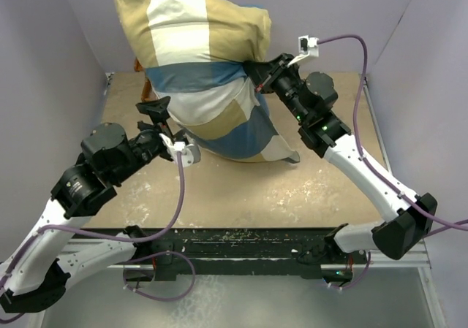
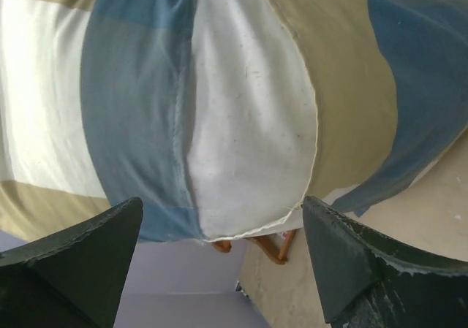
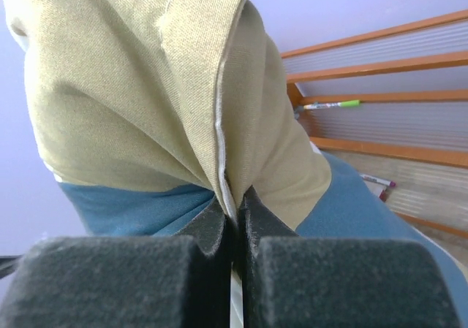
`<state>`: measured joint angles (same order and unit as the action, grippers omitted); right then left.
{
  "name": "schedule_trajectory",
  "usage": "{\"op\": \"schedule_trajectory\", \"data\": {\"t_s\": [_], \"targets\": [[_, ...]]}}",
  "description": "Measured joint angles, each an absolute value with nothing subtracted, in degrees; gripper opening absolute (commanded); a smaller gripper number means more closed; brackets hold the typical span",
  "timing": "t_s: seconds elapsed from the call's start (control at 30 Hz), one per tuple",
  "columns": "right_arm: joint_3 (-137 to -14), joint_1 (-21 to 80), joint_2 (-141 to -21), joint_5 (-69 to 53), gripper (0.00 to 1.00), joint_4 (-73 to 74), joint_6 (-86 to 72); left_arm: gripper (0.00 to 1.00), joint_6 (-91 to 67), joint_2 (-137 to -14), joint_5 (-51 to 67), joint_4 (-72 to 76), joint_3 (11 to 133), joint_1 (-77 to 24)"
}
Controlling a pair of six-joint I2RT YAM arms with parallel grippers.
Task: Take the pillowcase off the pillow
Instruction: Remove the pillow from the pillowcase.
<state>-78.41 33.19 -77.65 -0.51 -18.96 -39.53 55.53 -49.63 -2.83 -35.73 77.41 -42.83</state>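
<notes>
The pillowcase (image 1: 191, 32), in tan, cream and blue blocks, stands tall at the back of the table with its lower end on the surface. My right gripper (image 1: 254, 76) is shut on a tan fold of it at its right side; in the right wrist view the jaws (image 3: 238, 200) pinch the fabric (image 3: 146, 101) along a white seam. My left gripper (image 1: 162, 121) is open and empty beside the lower left of the cover. In the left wrist view its fingers (image 2: 88, 248) stand wide apart below the pillowcase (image 2: 131, 123), where the white pillow (image 2: 248, 131) shows in the opening.
The tan table (image 1: 241, 189) is walled by lilac panels on the left, back and right. An orange wooden rack (image 3: 380, 72) with a green pen (image 3: 329, 104) stands behind the pillow; part of it shows in the top view (image 1: 148, 87).
</notes>
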Motion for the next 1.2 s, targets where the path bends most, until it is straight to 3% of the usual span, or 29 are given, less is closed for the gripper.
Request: {"op": "schedule_trajectory", "data": {"t_s": [0.2, 0.73, 0.8, 0.9, 1.0, 1.2], "targets": [[-78.4, 38.1, -77.3, 4.8, 0.00, -18.2, -38.9, 0.73, 61.9, -50.7, -6.5, -23.7, 70.7, -42.8], [-76.6, 39.1, -73.6, 9.4, 0.00, -15.6, -38.5, 0.65, 67.7, -50.7, -11.9, -6.1, 66.5, -42.8], [-76.4, 39.1, -73.0, 9.5, 0.00, -15.3, -38.4, 0.69, 66.8, -51.6, -12.6, -5.9, 66.7, -42.7], [-76.2, 39.2, -72.1, 9.6, 0.00, -14.4, -38.4, 0.87, 61.8, -54.9, -9.8, -11.8, 71.5, -40.3], [-76.1, 39.2, -71.5, 10.0, 0.00, -13.3, -38.0, 1.00, 56.1, -56.5, -2.1, -20.7, 77.7, -36.3], [-76.1, 39.4, -71.1, 10.8, 0.00, -12.6, -37.5, 1.00, 53.3, -51.3, 8.1, -29.5, 78.5, -35.0]]}}
